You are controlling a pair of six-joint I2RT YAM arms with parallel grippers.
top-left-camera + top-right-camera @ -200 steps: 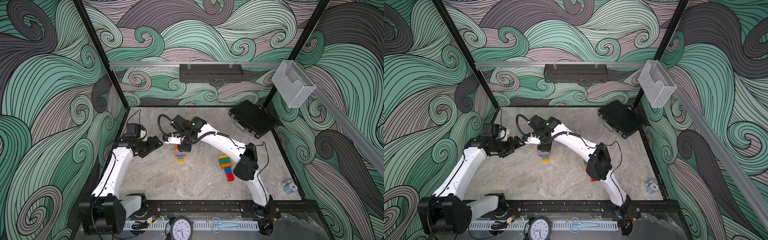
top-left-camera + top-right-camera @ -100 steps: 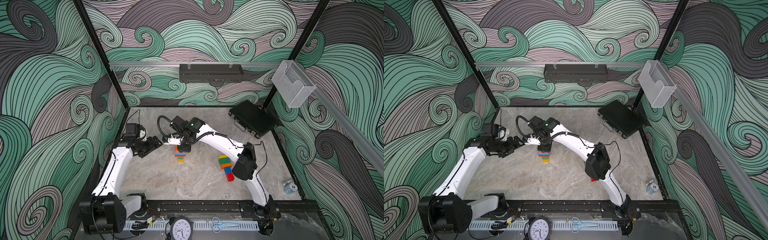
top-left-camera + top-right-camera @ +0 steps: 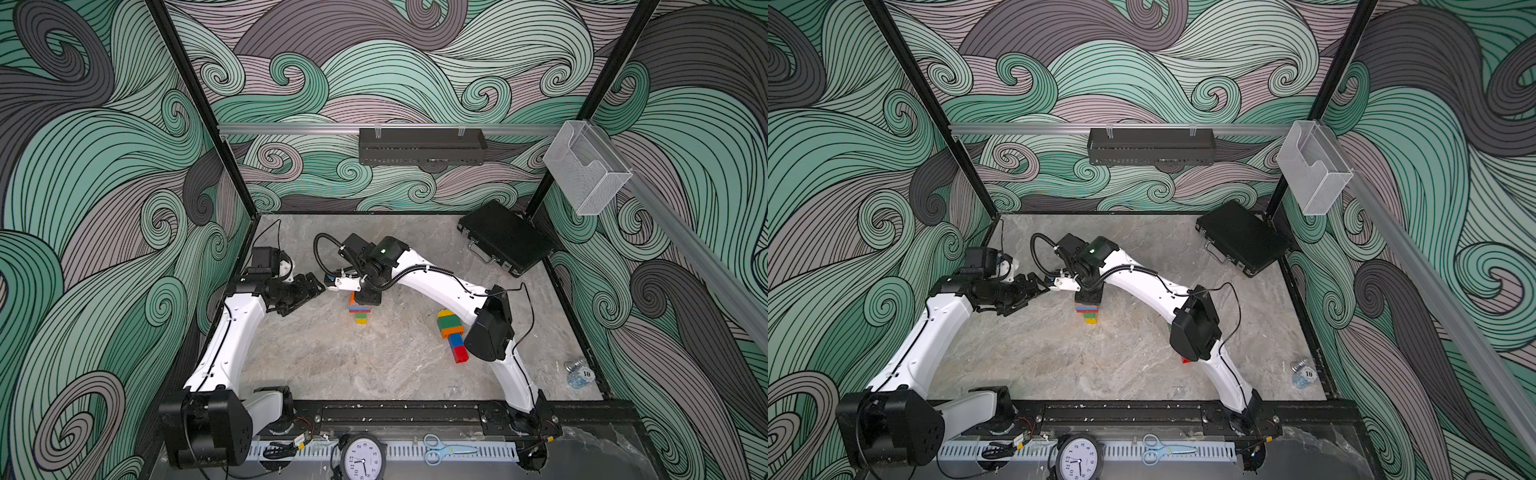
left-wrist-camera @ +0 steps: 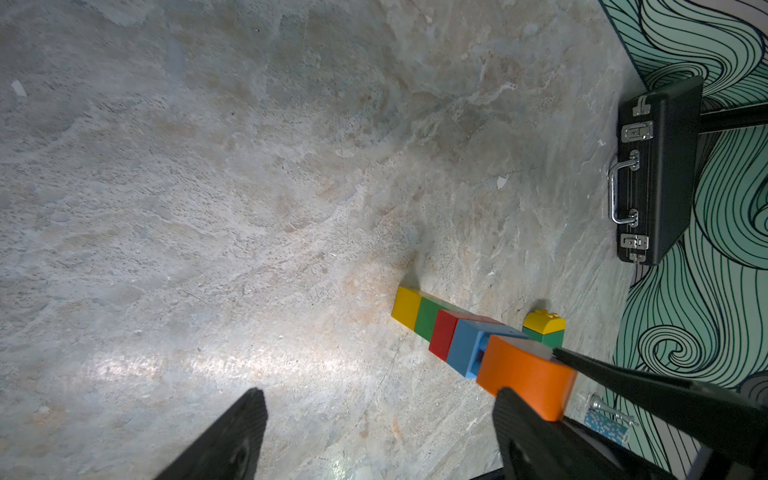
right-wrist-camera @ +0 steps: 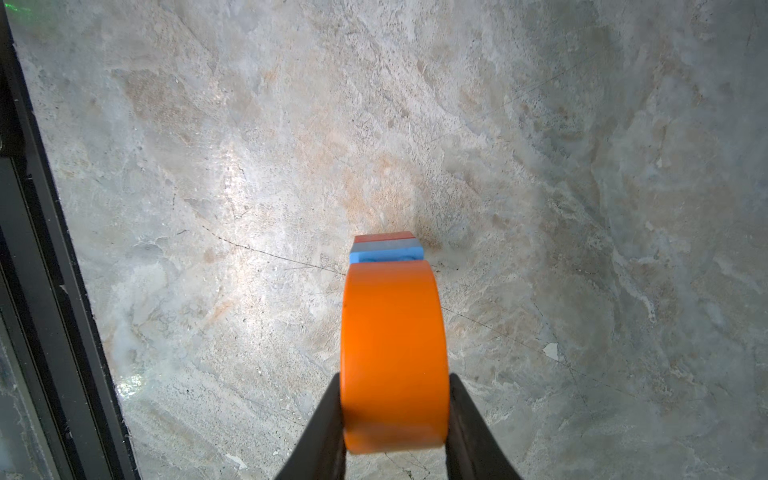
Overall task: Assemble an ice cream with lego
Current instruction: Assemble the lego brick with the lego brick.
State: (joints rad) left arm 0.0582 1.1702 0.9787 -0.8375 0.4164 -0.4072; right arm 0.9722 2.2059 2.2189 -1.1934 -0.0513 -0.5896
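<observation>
Right wrist view: at lower centre, the right gripper (image 5: 395,382) clamps the orange round-topped plastic brick (image 5: 395,353) onto the blue studded brick (image 5: 386,254), which tops the lego stack (image 3: 360,312). Capping step: you should press straight down until the brick seats. The left gripper (image 4: 379,397) gapes wide and holds nothing.

Both top views are evenly bright and sharp. Just ahead of the left gripper (image 4: 379,392) white glare streaks the tabletop (image 4: 208,187). The orange brick (image 5: 392,332) in the right gripper (image 5: 395,380) looks soft-edged, and a faint shadow lies beyond it.
</observation>
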